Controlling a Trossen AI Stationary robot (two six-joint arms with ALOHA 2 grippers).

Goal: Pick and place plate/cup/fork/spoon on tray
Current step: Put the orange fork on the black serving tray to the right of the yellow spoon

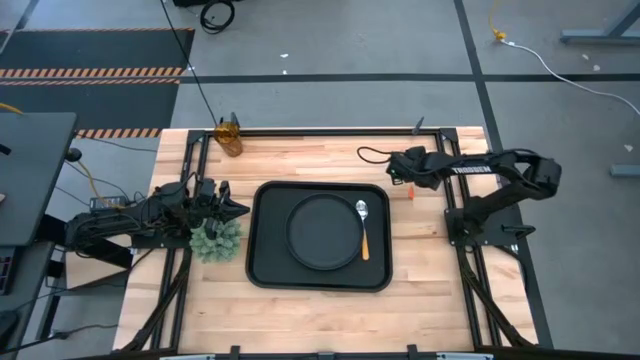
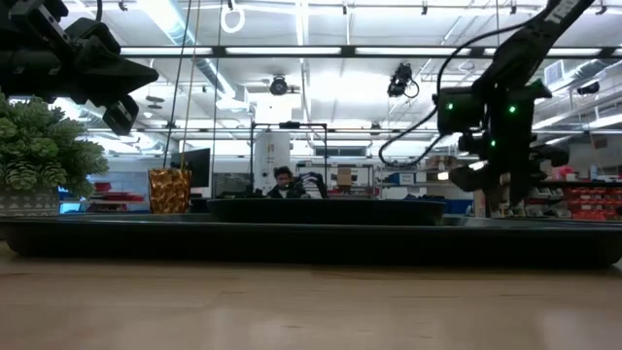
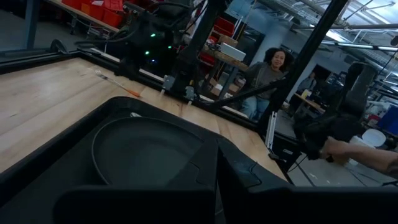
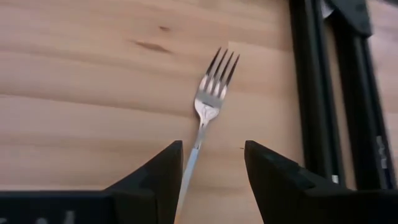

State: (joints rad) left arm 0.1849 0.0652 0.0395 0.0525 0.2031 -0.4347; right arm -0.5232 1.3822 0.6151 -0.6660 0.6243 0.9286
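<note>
Reaching in from the table's right side, the right arm bends back toward the far right part of the tabletop, and its right gripper hangs over the fork with its two fingers spread, one on either side of the fork's thin neck. The fork lies flat on bare wood, tines pointing away from the wrist, near the black frame rail at the table's edge; wood shows open on the other side of it. From above, the orange handle end shows just right of the tray.

The tray sits mid-table with the plate inside it, and the spoon rests at the plate's right rim, bowl toward the far side. The cup stands alone at the far edge, well apart from the tray, with clear wood around it.

The left arm waits high at the tray's left side, its left gripper pressed together, just beside the green leafy clump. A person sits beyond the table.
</note>
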